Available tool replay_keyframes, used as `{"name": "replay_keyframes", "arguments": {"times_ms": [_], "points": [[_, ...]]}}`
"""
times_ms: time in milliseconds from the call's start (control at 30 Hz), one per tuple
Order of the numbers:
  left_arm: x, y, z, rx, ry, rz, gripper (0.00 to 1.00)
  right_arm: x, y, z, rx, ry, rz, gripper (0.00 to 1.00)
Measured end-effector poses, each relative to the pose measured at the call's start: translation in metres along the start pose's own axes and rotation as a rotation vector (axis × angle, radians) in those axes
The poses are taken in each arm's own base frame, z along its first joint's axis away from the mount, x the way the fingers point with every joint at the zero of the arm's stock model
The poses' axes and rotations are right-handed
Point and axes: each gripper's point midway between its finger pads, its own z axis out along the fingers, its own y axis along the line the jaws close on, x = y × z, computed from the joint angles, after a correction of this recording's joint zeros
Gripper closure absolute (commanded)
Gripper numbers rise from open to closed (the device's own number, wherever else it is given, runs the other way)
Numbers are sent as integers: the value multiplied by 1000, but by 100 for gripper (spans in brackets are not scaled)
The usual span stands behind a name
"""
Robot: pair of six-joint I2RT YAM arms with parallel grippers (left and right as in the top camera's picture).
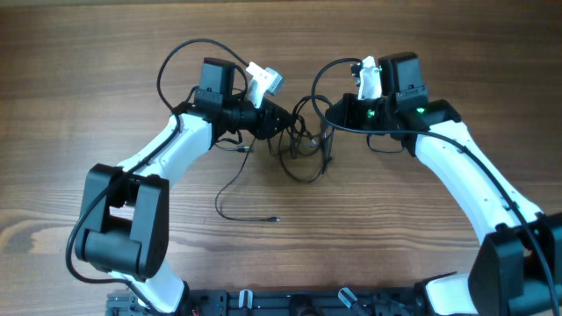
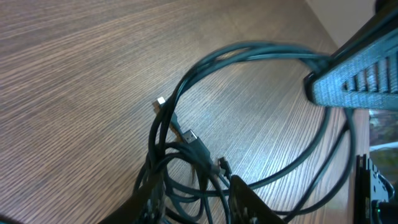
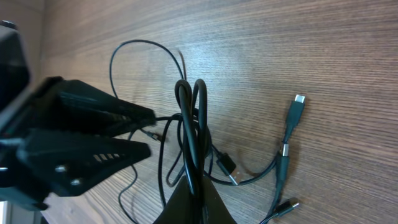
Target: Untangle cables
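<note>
A wooden table [image 1: 88, 70] seen from above, with 2 white and black robot arms reaching in from the bottom corners. Their grippers meet near the top middle, tips pointing toward each other.

Between them lies the tangle of thin black cables [image 1: 303, 149], a small knot of overlapping loops held up above the wood. The left gripper [image 1: 268, 118] touches the tangle's left edge and the right gripper [image 1: 335, 112] touches its upper right edge. 1 strand leaves the knot and curves away toward the bottom left, and its loose end [image 1: 276, 219] lies on bare wood, well apart from both grippers.

In the left wrist view, the left gripper's fingers [image 2: 249, 199] stand a little apart at the bottom of the frame. Several strands are bunched between them, without filling the gap, so they do not pinch the bundle. A wide loop rises from there toward the right gripper, and 3 small plug ends lie near the loop's inner side.

In the right wrist view, the right gripper's fingers [image 3: 193, 208] are pressed together on a doubled loop of cable that stands up from their tips. To the right, a cord ends in a silver-tipped plug [image 3: 299, 99], lying flat on the table.
</note>
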Motion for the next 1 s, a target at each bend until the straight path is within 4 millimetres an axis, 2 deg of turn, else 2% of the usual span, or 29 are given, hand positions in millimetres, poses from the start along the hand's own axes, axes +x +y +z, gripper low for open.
{"name": "replay_keyframes", "arguments": {"times_ms": [233, 467, 667, 700, 800, 867, 933, 1000], "points": [[1, 1, 2, 2, 3, 0, 65, -10, 20, -26, -31, -71, -36, 95], [2, -3, 4, 8, 8, 5, 64, -10, 20, -26, -32, -73, -37, 95], [3, -21, 16, 41, 22, 42, 65, -10, 20, -26, -31, -72, -37, 96], [2, -24, 18, 51, 19, 51, 72, -10, 20, -26, -32, -73, -37, 95], [-2, -28, 18, 72, 5, 69, 76, -10, 21, -26, -32, -72, -38, 95], [-2, -29, 18, 75, 3, 74, 64, -10, 21, -26, -32, -74, -38, 95], [-3, -29, 18, 75, 3, 79, 59, -11, 21, -27, -33, -76, -39, 96], [-2, -29, 18, 75, 4, 74, 58, -11, 21, -27, -33, -76, -40, 95]]}}
